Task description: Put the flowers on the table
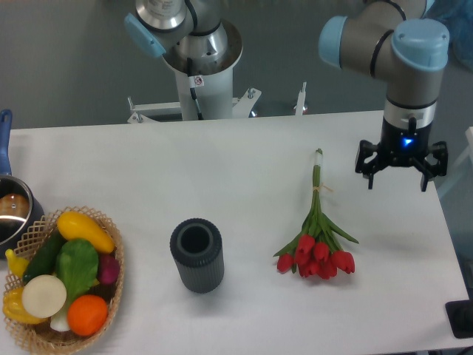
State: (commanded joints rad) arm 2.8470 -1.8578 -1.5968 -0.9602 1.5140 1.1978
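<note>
Two black fingers (370, 175) of the gripper (401, 171) hang spread and empty at the frame's right, apart from the bunch of red tulips with green stems (316, 231), which lies flat on the white matte tabletop (222, 185) right of centre. Placement looks finished; only pulling away remains.

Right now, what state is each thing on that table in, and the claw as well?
Tulip bunch: lying flat on the white table, tied, nothing holding it.
Gripper: open, empty, off to the side of the tulips.
Dark ribbed vase: upright, empty.
Wicker basket: full of vegetables.
Pot: uncovered, partly out of view.
</note>
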